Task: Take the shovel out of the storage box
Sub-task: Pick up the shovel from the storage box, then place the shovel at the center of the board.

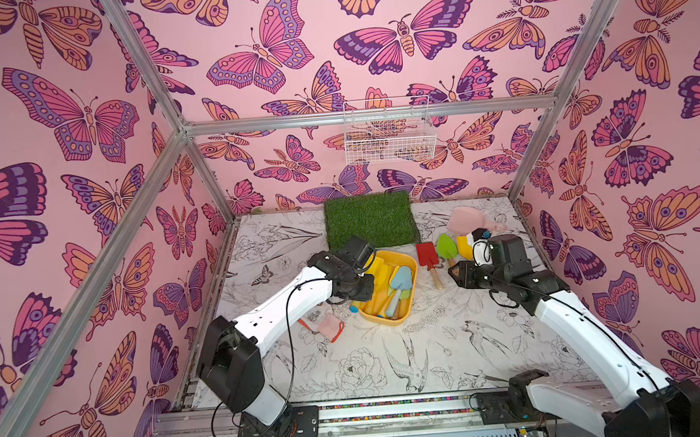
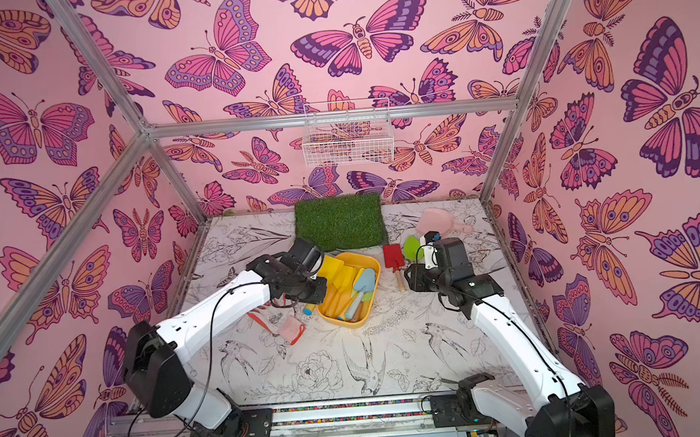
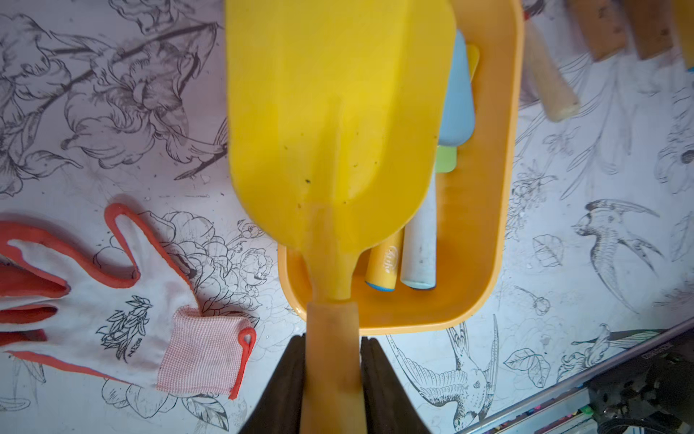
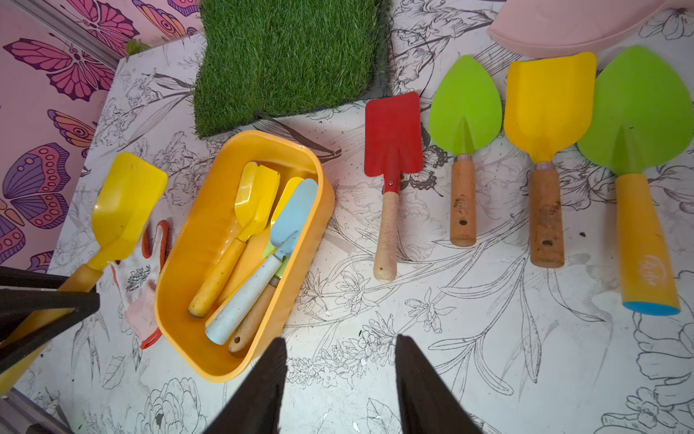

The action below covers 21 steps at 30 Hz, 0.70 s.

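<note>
My left gripper (image 3: 332, 340) is shut on the wooden handle of a yellow shovel (image 3: 338, 112). It holds the shovel raised at the left side of the storage box (image 4: 210, 210), a shallow yellow tray, with the blade (image 4: 125, 206) above the tray's left edge. In both top views the blade (image 1: 378, 266) (image 2: 331, 266) shows over the tray's left edge. Inside the tray lie another yellow shovel (image 4: 255, 195) and a blue shovel (image 4: 294, 210), among others. My right gripper (image 4: 340, 338) is open and holds nothing; it hangs over bare table to the right of the tray (image 1: 388, 322).
Right of the tray, a red shovel (image 4: 392, 135), a green shovel (image 4: 465, 105), a yellow shovel (image 4: 548, 109) and a large green one (image 4: 638, 112) lie in a row. Behind are a grass mat (image 4: 289, 56) and a pink scoop (image 4: 563, 26). A glove (image 3: 112, 300) lies left of the tray. A wire basket (image 1: 389, 134) hangs on the back wall.
</note>
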Tool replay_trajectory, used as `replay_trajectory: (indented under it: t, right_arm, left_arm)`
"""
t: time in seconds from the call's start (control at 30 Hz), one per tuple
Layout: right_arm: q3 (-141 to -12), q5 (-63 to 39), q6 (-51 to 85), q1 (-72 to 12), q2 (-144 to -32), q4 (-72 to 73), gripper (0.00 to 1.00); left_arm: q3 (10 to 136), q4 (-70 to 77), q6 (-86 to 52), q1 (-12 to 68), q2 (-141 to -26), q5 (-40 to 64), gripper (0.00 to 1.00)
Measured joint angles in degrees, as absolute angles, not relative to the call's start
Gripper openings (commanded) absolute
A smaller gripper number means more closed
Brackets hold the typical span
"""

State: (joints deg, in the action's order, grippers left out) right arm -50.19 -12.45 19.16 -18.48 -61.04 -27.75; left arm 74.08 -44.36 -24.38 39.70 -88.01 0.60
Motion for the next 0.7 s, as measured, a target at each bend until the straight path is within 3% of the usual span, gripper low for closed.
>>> replay_trajectory:
  t: [0.37, 0.7]
  right_arm:
    - [-44.7, -18.9, 23.9, -18.5, -53.5, -23.2, 0.51]
    - [-41.8, -21.1, 28.9, -18.5, -50.6, -18.6, 0.51]
  left_arm:
    - [62.1, -27.2, -24.5, 39.7, -78.4, -0.1, 0.00]
    - [56.0, -12.3, -24.5, 39.7, -76.3, 1.4, 0.00]
